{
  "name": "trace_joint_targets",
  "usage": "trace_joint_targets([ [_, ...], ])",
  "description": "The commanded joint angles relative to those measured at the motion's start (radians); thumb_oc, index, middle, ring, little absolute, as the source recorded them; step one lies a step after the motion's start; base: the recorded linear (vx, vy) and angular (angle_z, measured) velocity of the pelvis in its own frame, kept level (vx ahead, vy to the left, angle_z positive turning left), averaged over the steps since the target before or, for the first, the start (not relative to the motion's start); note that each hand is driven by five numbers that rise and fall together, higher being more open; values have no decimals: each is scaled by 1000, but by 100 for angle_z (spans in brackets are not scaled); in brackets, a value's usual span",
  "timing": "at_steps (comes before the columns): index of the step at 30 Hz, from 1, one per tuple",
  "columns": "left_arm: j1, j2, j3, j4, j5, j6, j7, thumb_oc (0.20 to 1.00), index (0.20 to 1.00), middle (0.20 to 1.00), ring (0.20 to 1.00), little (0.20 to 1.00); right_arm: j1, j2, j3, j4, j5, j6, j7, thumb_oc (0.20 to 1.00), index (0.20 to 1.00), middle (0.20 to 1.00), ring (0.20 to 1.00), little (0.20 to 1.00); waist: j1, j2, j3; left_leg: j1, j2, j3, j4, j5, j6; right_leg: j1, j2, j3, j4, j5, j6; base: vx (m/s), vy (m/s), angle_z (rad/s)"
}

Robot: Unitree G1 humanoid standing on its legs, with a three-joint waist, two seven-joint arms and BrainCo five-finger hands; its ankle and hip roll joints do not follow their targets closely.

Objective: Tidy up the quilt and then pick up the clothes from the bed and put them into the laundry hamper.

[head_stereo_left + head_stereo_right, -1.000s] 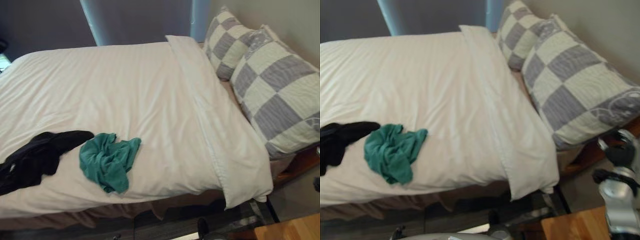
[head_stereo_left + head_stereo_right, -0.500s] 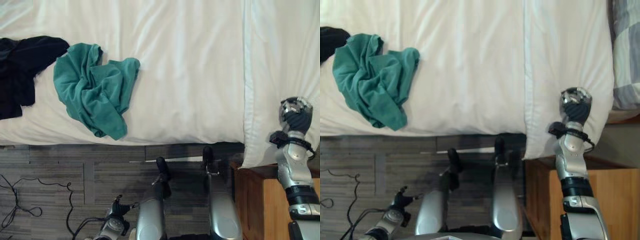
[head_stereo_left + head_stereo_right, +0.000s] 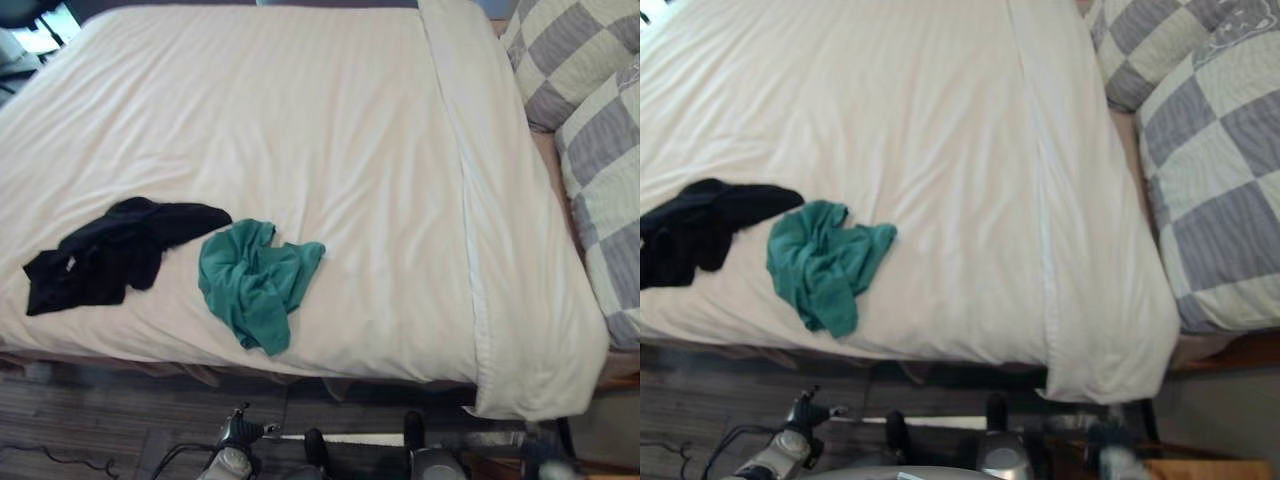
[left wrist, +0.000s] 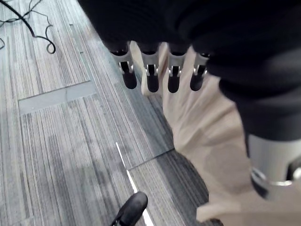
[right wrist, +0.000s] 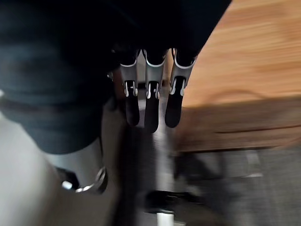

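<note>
The white quilt (image 3: 300, 150) lies spread flat across the bed, its folded-over edge band (image 3: 480, 200) running along the side nearest the pillows. Two garments rest on the quilt close to the bed's near edge: a crumpled green garment (image 3: 255, 283) and, just beside it toward the robot's left, a black garment (image 3: 110, 250); the two are near each other, and whether they touch cannot be told. Two grey-and-cream checked pillows (image 3: 1210, 170) sit at the head of the bed, on the robot's right, next to the quilt's folded band.

The left robot hand (image 4: 160, 70) hangs low in front of the bed, over the grey striped floor (image 4: 70, 141) and beside the beige bed skirt (image 4: 207, 136); its fingers are straight and relaxed, gripping nothing. The right robot hand (image 5: 150, 94) hangs beside a wooden bedside cabinet (image 5: 235, 80), fingers likewise straight and empty
</note>
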Motion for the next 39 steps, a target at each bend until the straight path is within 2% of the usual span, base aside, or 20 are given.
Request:
trace_joint_targets([
  [1,-24,16,46,6,-20,-22,8,1000,1000,1000,1000,1000,22,-17,72,-53,-211,16,12,1000,1000,1000,1000,1000,12,-30,74,-126,64,-127,354,-102,-92,-16,-88,61,46,-66,38,-29,172,-8],
  [2,-24,16,46,6,-20,-22,8,1000,1000,1000,1000,1000,22,-17,72,-53,-211,16,12,1000,1000,1000,1000,1000,11,-30,75,-126,64,-127,354,-102,-92,-15,-88,61,46,-66,38,34,266,-9],
  [3,-8,18,60,11,-19,-26,14,1000,1000,1000,1000,1000,23,-19,89,-61,-239,22,16,1000,1000,1000,1000,1000,17,-34,57,-103,129,-116,294,-95,-95,-16,-114,58,44,-64,57,132,515,-10],
  [4,31,18,74,18,3,-25,17,1000,1000,1000,1000,1000,36,-6,98,-88,-245,25,32,1000,1000,1000,1000,1000,24,-38,25,-50,230,-56,146,-35,-100,3,-148,51,37,-68,83,151,733,-14],
  [7,46,16,63,18,39,-24,27,1000,1000,1000,1000,1000,57,11,60,-103,-195,24,37,1000,1000,1000,1000,1000,19,-33,-15,-80,336,11,46,96,-134,49,-204,15,5,-68,113,163,700,15],
  [9,34,9,56,32,39,-28,14,1000,1000,1000,1000,1000,62,18,42,-95,-173,20,45,1000,1000,1000,1000,1000,13,-22,-29,-63,331,14,7,87,-144,64,-218,10,5,-66,118,175,561,23],
  [12,-12,3,43,60,40,-12,16,1000,1000,1000,1000,1000,49,54,21,-51,-188,51,35,1000,1000,1000,1000,1000,5,-44,-28,-87,249,64,89,9,-131,27,-347,-57,48,131,123,139,695,31],
  [15,-19,5,47,62,41,-3,6,1000,1000,1000,1000,1000,46,77,47,-70,-180,41,31,1000,1000,1000,1000,1000,15,-42,-20,-64,225,137,76,-8,-107,-1,-320,-167,123,56,80,37,504,-48],
  [18,-14,8,38,75,56,20,-8,1000,1000,1000,1000,1000,25,99,109,-98,-184,21,8,1000,1000,1000,1000,1000,-11,-32,-1,24,107,195,-31,-30,-62,-60,31,-149,208,-166,42,128,554,-24],
  [21,-13,3,38,83,64,20,-7,1000,1000,1000,1000,1000,18,99,119,-93,-180,16,3,1000,1000,1000,1000,1000,-21,-35,10,39,76,197,-23,-52,-52,-38,75,-138,161,-174,24,81,227,5],
  [22,-18,-10,27,89,85,8,-1,1000,1000,1000,1000,1000,15,91,121,-92,-167,10,1,1000,1000,1000,1000,1000,-50,-36,26,14,23,185,80,-116,-23,-41,100,-33,96,-171,-23,132,328,26],
  [23,-18,-10,27,89,85,8,0,1000,1000,1000,1000,1000,14,91,121,-92,-167,10,1,1000,1000,1000,1000,1000,-50,-35,27,13,24,185,85,-120,-23,-39,101,-33,95,-170,-23,85,307,17],
  [24,-23,-29,10,83,89,1,11,1000,1000,1000,1000,1000,3,87,131,-93,-156,10,1,1000,1000,1000,1000,1000,-60,-39,40,-39,3,175,246,-142,-30,-26,96,22,75,-152,-48,107,320,69],
  [25,-41,-45,8,56,45,-3,21,1000,1000,1000,1000,1000,-25,58,135,-87,-163,21,-9,1000,1000,1000,1000,1000,-42,-38,82,-171,25,129,566,-58,-125,21,78,47,41,-149,-85,106,395,84],
  [28,-44,-50,5,35,30,-10,28,1000,1000,1000,1000,1000,-24,63,123,-84,-154,20,-23,1000,1000,1000,1000,1000,-42,-35,68,-164,75,89,477,-78,-107,32,45,37,5,-136,-52,120,378,45],
  [29,-39,-66,-7,24,43,-11,30,1000,1000,1000,1000,1000,-26,72,127,-103,-159,26,-16,1000,1000,1000,1000,1000,-42,-21,36,-93,140,68,271,-94,-90,29,2,45,-6,-140,-5,262,525,-27],
  [31,-32,-64,-20,7,53,-17,31,1000,1000,1000,1000,1000,-13,63,131,-149,-154,19,-4,1000,1000,1000,1000,1000,-35,-12,11,-58,186,-40,102,-31,-88,34,-28,87,-6,-164,19,284,591,-56],
  [35,-68,-85,-42,22,56,-10,14,1000,1000,1000,1000,1000,-2,76,115,-155,-160,23,-2,1000,1000,1000,1000,1000,-57,19,-18,10,172,-70,-3,-26,-108,42,-70,85,-6,-137,46,167,481,-40],
  [36,-74,-76,-52,20,66,-6,15,1000,1000,1000,1000,1000,-20,92,107,-164,-142,28,-3,1000,1000,1000,1000,1000,-56,3,-23,39,124,-48,-19,-43,-95,9,-104,108,-2,-72,64,96,589,-45],
  [39,-72,-58,-53,20,77,2,8,1000,1000,1000,1000,1000,-31,120,104,-190,-112,24,-1,1000,1000,1000,1000,1000,-56,-14,-15,58,109,-2,-23,-57,-73,-46,-96,127,21,-36,66,-39,285,-84],
])
